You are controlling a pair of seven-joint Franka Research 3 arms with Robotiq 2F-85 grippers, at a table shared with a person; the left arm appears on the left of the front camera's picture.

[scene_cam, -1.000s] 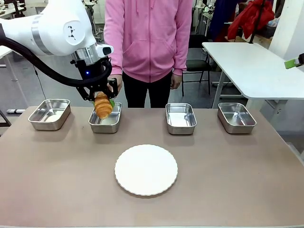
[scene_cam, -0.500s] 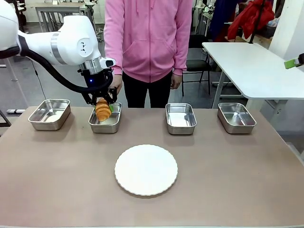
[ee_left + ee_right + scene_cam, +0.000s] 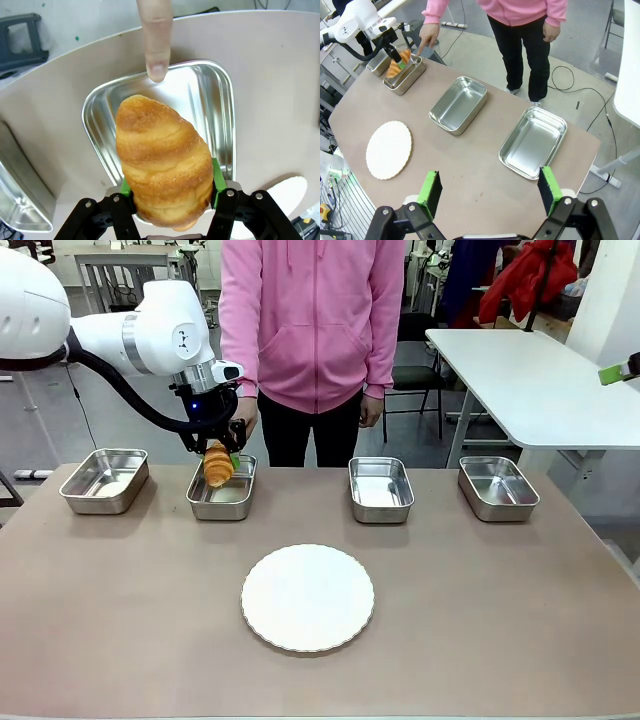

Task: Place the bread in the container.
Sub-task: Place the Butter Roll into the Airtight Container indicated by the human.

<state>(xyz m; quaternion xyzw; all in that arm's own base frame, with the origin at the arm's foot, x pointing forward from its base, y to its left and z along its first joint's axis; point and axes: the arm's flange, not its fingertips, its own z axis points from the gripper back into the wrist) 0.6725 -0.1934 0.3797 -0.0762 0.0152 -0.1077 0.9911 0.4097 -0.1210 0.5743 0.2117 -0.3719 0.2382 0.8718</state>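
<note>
4 pans sit on the counter; the left tool (image 3: 171, 192) pinches the bread (image 3: 162, 160) upright, directly above the container (image 3: 220, 115), whose open floor lies toward 12 o'clock.

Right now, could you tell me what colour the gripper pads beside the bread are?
Bright green pads, clearest in the left wrist view.

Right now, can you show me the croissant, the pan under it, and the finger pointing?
croissant (image 3: 162, 160): left wrist view, middle of its crust.
pan (image 3: 220, 107): left wrist view, shiny side wall.
finger (image 3: 156, 35): left wrist view, its middle.
</note>
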